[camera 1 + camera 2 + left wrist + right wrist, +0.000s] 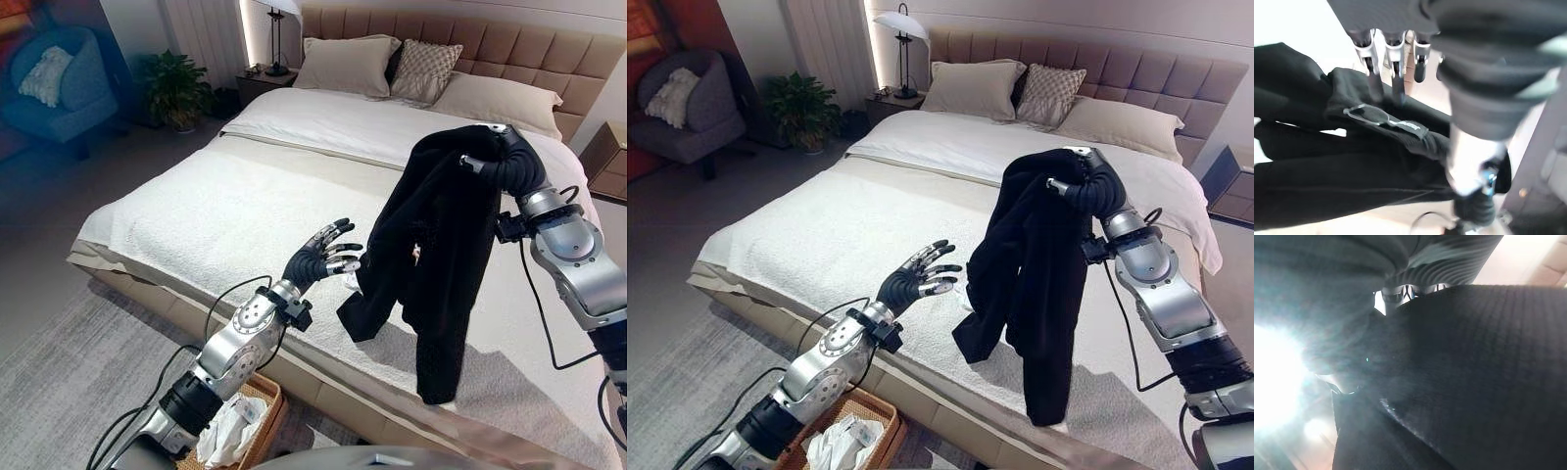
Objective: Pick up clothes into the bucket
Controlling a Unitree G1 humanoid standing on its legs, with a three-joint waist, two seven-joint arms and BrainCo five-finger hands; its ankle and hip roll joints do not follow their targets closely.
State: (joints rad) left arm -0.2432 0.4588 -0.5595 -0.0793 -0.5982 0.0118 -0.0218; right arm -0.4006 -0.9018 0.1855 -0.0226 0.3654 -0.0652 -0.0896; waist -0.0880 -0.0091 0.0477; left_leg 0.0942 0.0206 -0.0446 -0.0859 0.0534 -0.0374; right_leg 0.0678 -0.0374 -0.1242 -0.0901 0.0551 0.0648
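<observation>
A black garment (441, 255) hangs in the air over the bed's near right part, its long folds reaching down past the mattress edge. My right hand (509, 162) is raised high and shut on its top, the cloth bunched over the fingers; the right wrist view has the black garment (1488, 372) pressed close. My left hand (315, 257) is open, fingers (1374, 58) spread and straight, just left of the garment's lower hem and apart from it. A woven basket (263, 392) stands on the floor below my left arm, with white cloth (227, 431) in it.
The wide bed (216, 225) with a cream cover lies ahead, with pillows (348, 64) at its padded headboard. A nightstand with a lamp (274, 39) and a plant (176, 88) stand far left. An armchair (59, 88) sits in the far corner.
</observation>
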